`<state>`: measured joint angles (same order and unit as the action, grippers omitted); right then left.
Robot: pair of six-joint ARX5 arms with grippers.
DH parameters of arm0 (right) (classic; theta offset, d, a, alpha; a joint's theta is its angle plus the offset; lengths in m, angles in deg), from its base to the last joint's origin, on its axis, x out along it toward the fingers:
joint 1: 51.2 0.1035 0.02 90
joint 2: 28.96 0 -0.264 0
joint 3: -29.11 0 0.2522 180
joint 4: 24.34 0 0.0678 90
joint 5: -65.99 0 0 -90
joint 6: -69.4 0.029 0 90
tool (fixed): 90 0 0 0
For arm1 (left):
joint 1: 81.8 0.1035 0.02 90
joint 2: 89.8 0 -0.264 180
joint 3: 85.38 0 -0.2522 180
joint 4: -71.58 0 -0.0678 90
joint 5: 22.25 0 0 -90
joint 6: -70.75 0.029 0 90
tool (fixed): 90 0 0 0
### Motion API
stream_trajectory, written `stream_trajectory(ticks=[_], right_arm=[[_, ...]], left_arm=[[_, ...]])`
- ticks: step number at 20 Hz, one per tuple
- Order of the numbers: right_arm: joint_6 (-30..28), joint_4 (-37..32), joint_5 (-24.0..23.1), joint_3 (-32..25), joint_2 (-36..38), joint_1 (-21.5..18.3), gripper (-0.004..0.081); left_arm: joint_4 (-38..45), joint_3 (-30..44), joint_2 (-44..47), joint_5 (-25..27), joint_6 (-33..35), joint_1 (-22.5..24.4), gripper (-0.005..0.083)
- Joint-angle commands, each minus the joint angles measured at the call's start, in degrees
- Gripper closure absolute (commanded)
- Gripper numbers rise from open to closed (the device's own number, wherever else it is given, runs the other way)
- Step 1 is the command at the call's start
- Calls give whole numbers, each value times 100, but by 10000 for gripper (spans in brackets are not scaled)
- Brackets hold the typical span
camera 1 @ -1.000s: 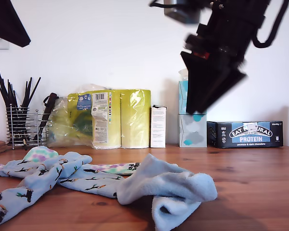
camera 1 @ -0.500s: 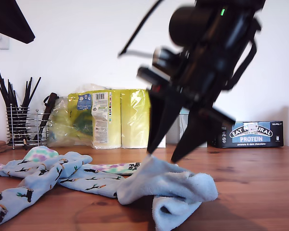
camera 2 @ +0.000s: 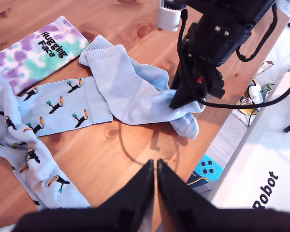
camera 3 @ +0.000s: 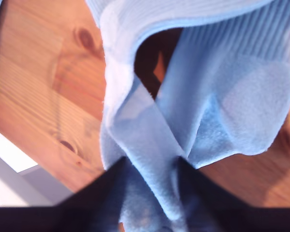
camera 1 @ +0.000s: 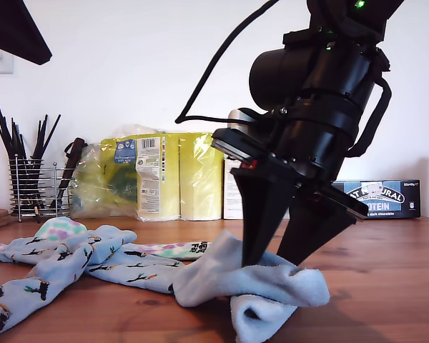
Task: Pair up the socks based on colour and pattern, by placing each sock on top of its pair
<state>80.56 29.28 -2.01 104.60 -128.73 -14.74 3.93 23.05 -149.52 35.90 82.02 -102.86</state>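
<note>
Two plain light-blue ribbed socks point(camera 1: 272, 282) point(camera 2: 130, 92) lie crumpled together on the wooden table. My second gripper point(camera 1: 275, 257) point(camera 2: 183, 104) point(camera 3: 152, 193) is down on them, open, its fingers either side of a raised fold of sock point(camera 3: 222, 96). Beside them lie two blue-grey toucan-print socks point(camera 1: 36, 286) point(camera 2: 63, 106) and a tie-dye sock point(camera 2: 36, 50) point(camera 1: 179, 250) with black lettering; another tie-dye piece point(camera 1: 61, 229) pokes up behind. My first gripper point(camera 2: 156, 164) hangs shut and empty high above the table.
Along the wall stand a wire holder of black sticks point(camera 1: 32, 182), a yellow toilet-roll pack point(camera 1: 161, 175), a white carton point(camera 1: 232, 187) and a protein-bar box point(camera 1: 379, 199). A dark part of an arm point(camera 1: 14, 32) fills the exterior view's top left corner. The table edge point(camera 2: 217, 130) runs beside the plain socks.
My second arm has swung down from the exterior view's upper right onto the plain light-blue socks, its fingers now pressed either side of a fold. The pile has shifted slightly.
</note>
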Motion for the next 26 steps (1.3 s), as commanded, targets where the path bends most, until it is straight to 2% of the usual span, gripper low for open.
stream_trajectory(ticks=[1,10,12,14,17,22,23,25,26], right_arm=[[179,63,63,44,48,15,783],[1119,461,125,140,868,-282,783],[1143,815,-92,138,979,-317,783],[1141,1084,-339,127,955,-306,783],[1305,968,-354,125,822,-81,783],[1440,778,-422,125,546,44,770],[1436,789,-492,125,542,44,705],[1425,804,-717,125,542,42,497],[1342,855,-748,125,542,22,461]], left_arm=[[35,57,15,-28,13,-4,794],[31,57,17,-26,76,-4,794],[31,57,15,-26,83,-4,794],[31,57,15,-26,98,-4,794],[31,57,15,-26,118,-4,794],[17,57,15,-24,118,-4,794],[11,57,15,-24,118,-4,794],[13,57,15,-24,118,-4,794],[11,57,15,-24,118,-4,794]])
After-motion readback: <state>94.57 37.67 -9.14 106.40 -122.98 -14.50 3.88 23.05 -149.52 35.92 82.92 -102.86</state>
